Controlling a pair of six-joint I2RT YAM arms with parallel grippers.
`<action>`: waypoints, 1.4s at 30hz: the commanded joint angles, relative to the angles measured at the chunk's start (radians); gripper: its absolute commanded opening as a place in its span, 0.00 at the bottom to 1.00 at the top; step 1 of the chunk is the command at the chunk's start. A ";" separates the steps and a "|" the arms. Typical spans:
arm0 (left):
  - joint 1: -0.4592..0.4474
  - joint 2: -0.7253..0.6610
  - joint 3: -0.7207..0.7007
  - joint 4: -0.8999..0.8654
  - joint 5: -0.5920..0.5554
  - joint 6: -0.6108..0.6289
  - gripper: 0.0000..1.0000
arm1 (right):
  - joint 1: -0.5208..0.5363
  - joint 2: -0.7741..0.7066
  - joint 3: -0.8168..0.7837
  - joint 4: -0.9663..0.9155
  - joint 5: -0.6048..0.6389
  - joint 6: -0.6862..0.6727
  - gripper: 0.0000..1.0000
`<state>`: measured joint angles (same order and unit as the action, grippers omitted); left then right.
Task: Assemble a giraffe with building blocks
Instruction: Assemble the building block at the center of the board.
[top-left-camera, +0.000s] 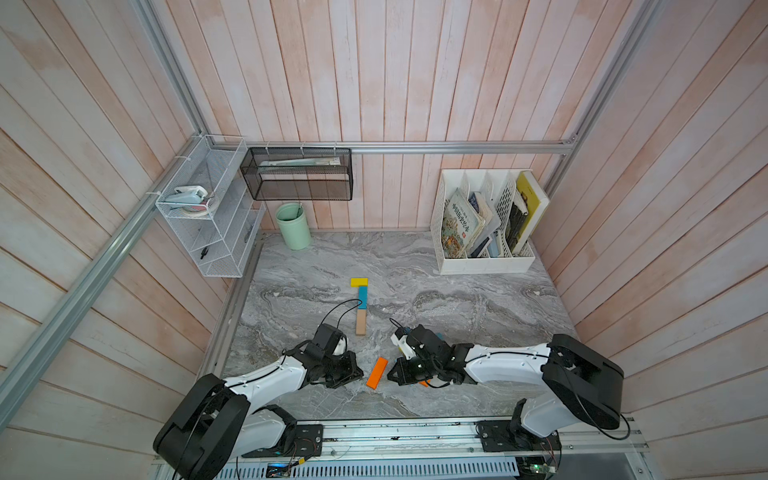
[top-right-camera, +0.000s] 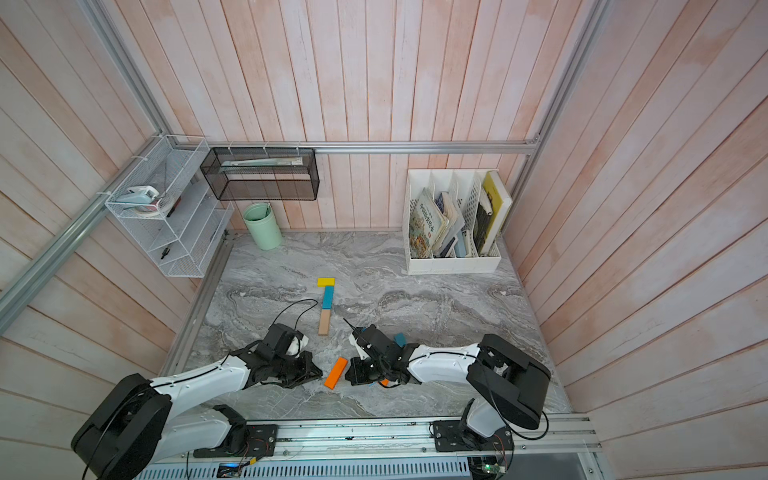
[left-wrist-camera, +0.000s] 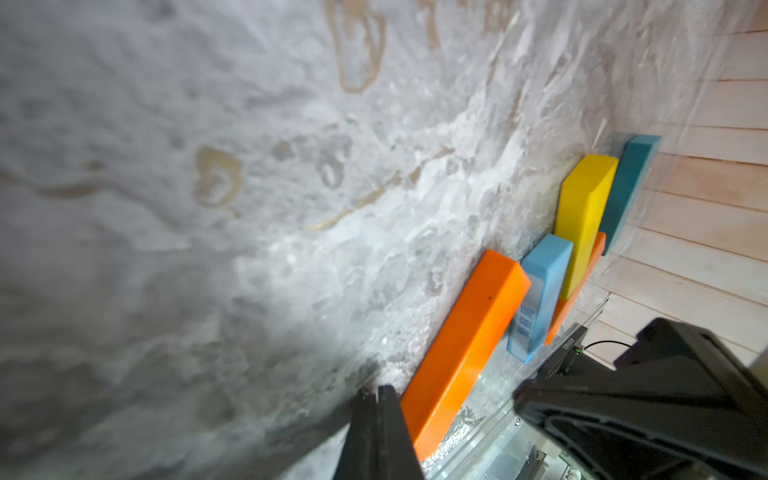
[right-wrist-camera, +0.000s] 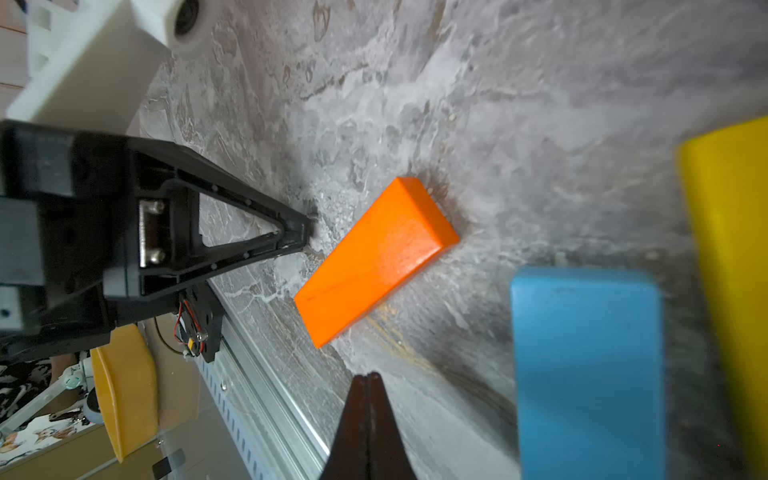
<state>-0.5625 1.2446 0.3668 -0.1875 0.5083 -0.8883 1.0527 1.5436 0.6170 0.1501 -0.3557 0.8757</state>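
Note:
In both top views a yellow block (top-left-camera: 359, 282) lies crosswise, with a teal block (top-left-camera: 362, 297) and a tan block (top-left-camera: 360, 323) in line below it. A loose orange block (top-left-camera: 377, 372) (right-wrist-camera: 378, 257) lies slanted between my grippers. My left gripper (top-left-camera: 359, 371) (left-wrist-camera: 380, 390) is shut and empty, its tip close beside that block. My right gripper (top-left-camera: 390, 374) (right-wrist-camera: 368, 376) is shut and empty on the block's other side. Under the right arm lie a light blue block (left-wrist-camera: 540, 295), a yellow block (left-wrist-camera: 584, 220), a second orange block (left-wrist-camera: 577, 291) and a teal block (top-right-camera: 400, 339).
A green cup (top-left-camera: 294, 226) stands at the back left and a white file rack with books (top-left-camera: 484, 224) at the back right. A wire shelf (top-left-camera: 208, 208) and a black mesh basket (top-left-camera: 297, 174) hang on the wall. The metal rail (top-left-camera: 395, 432) runs along the front edge.

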 joint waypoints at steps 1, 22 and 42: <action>-0.026 0.037 0.001 0.037 -0.045 -0.039 0.00 | 0.014 0.036 -0.029 0.092 0.031 0.062 0.00; -0.029 0.110 0.035 0.056 -0.047 -0.026 0.00 | 0.007 0.200 0.033 0.183 0.000 0.061 0.00; -0.029 0.080 0.044 -0.001 -0.069 -0.014 0.00 | -0.003 0.150 0.047 0.058 0.075 0.034 0.00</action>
<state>-0.5854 1.3216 0.4103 -0.1066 0.4473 -0.9131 1.0611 1.7161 0.6888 0.2516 -0.3561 0.9123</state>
